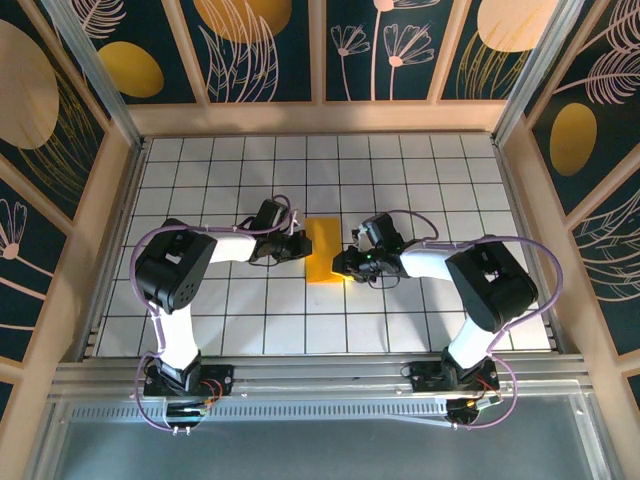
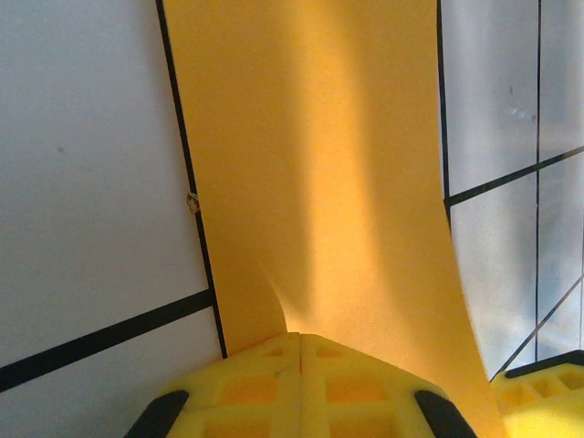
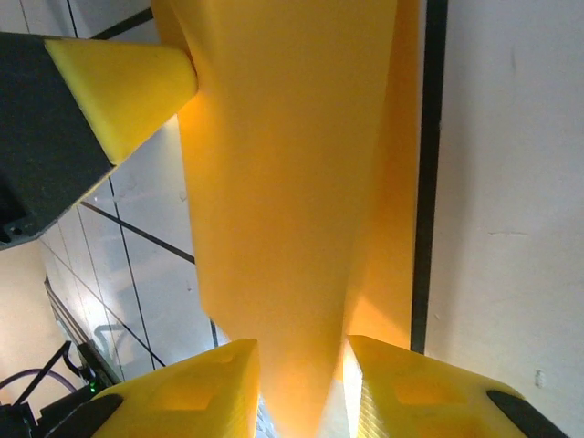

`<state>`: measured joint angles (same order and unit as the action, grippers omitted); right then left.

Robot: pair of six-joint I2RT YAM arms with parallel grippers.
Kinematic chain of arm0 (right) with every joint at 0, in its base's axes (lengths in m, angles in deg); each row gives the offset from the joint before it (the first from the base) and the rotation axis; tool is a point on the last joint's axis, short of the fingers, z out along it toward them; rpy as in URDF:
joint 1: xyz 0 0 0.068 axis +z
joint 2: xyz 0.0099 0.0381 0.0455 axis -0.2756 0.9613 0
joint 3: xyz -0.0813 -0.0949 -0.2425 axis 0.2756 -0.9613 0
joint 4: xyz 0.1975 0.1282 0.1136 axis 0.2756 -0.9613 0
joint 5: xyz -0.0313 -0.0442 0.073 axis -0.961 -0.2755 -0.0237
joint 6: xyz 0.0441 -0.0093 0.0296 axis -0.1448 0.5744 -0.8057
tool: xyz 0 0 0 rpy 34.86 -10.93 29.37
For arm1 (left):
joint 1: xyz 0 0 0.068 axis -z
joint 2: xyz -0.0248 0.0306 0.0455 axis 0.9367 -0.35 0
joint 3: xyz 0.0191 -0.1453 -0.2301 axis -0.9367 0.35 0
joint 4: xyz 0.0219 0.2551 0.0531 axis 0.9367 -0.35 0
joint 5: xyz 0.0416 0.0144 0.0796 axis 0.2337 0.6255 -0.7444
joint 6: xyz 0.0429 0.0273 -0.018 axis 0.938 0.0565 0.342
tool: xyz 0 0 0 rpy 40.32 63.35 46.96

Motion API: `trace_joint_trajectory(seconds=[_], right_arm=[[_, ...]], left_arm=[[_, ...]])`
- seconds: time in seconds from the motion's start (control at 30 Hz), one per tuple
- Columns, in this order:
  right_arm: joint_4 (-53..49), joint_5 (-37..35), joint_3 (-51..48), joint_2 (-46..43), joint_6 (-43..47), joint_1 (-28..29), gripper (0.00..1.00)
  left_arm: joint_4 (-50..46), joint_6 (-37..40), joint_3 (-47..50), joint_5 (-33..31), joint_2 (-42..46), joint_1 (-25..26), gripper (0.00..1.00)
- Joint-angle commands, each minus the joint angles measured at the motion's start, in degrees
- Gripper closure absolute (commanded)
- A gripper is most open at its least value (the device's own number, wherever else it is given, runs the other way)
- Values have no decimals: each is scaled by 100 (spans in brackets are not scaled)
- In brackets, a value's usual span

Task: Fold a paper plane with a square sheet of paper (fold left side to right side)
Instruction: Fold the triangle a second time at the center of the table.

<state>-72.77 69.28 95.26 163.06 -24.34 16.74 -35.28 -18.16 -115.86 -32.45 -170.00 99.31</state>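
the square sheet of paper (image 1: 324, 250) lies mid-table, folded into a narrow strip. i have the left gripper (image 2: 299, 345) clamped on its left edge as an anchor. the right gripper (image 3: 301, 360) stands narrow astride the right fold; i cannot tell whether it pinches.

Paper (image 1: 323, 250) lies mid-counter (image 1: 200, 330). I note the left gripper (image 1: 297, 246) at its left edge and the right gripper (image 1: 350, 263) at its right near corner, paper between the fingers.

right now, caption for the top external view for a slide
Folded orange-yellow paper on the grid table, left gripper at its left edge, right gripper at its near right corner.
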Motion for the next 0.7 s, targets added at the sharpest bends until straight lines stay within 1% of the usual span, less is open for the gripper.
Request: trace_joint_trajectory(seconds=[0.0, 0.17, 0.23, 0.5, 0.57, 0.67], right_arm=[[296, 103, 198, 173, -64, -78, 67], [432, 132, 453, 415, -2, -109, 67], [536, 207, 536, 545, -8, -299, 67], [552, 279, 911, 969, 170, -556, 67], [551, 306, 988, 1063, 209, -593, 69], [540, 339, 1045, 1159, 237, -639, 73]], left_arm=[[-373, 111, 10, -93, -208, 79, 98], [-359, 113, 15, -83, -188, 78, 98], [-346, 109, 28, -73, -173, 78, 98], [-290, 85, 38, -51, -103, 78, 97], [-251, 67, 36, -17, -88, 78, 96], [-244, 90, 17, 39, -30, 78, 89]])
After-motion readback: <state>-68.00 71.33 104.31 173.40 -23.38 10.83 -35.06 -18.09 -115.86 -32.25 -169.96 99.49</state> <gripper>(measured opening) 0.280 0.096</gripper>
